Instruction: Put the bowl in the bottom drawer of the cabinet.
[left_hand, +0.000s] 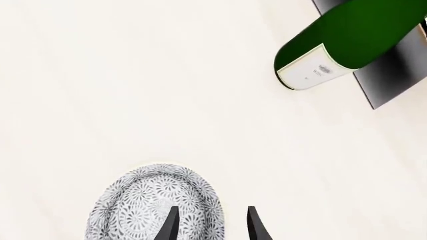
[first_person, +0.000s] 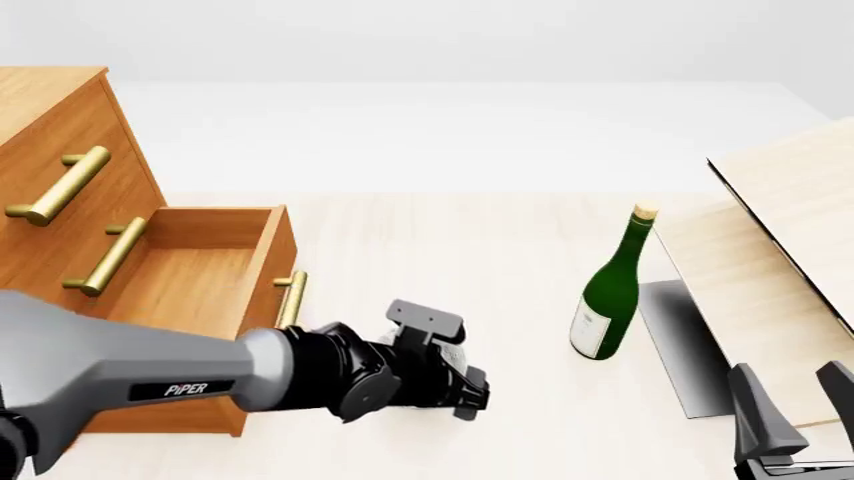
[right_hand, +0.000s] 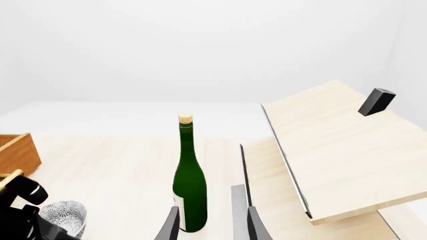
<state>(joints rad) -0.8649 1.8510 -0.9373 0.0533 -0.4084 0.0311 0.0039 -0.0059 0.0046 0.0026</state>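
Note:
The speckled white bowl (left_hand: 143, 200) rests on the table, and it also shows low in the right wrist view as the bowl (right_hand: 65, 214). My left gripper (left_hand: 213, 225) is open and straddles its rim, one finger over the inside and one outside. In the front view my left gripper (first_person: 461, 395) hides the bowl. The cabinet (first_person: 54, 170) stands at the left with its bottom drawer (first_person: 200, 275) pulled out and nothing showing inside. My right gripper (first_person: 787, 385) stands open at the near right, holding nothing.
A green bottle (first_person: 611, 295) stands upright right of centre, between the two arms. A pale wooden board (first_person: 787, 230) slopes up at the right, with a small black block (right_hand: 377, 101) on it. The drawer's brass handle (first_person: 290, 298) is just left of my left wrist.

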